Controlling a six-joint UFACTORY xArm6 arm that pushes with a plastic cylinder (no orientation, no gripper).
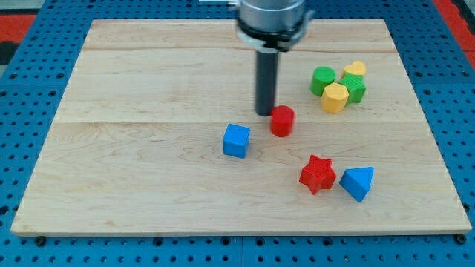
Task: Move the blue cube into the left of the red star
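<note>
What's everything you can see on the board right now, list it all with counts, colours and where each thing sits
blue cube: 1, blue, centre of the board, to the view's left of the red star
red star: 1, red, lower right, beside the blue wedge
blue wedge: 1, blue, triangular, just right of the red star
red cylinder: 1, red, centre, up and right of the blue cube
green blocks: 2, green, upper right cluster; shapes unclear
yellow blocks: 2, yellow, same cluster; shapes unclear
wooden board: 1, light wood, on a blue perforated table
my tip: 1, dark rod, just left of the red cylinder, above the blue cube
</note>
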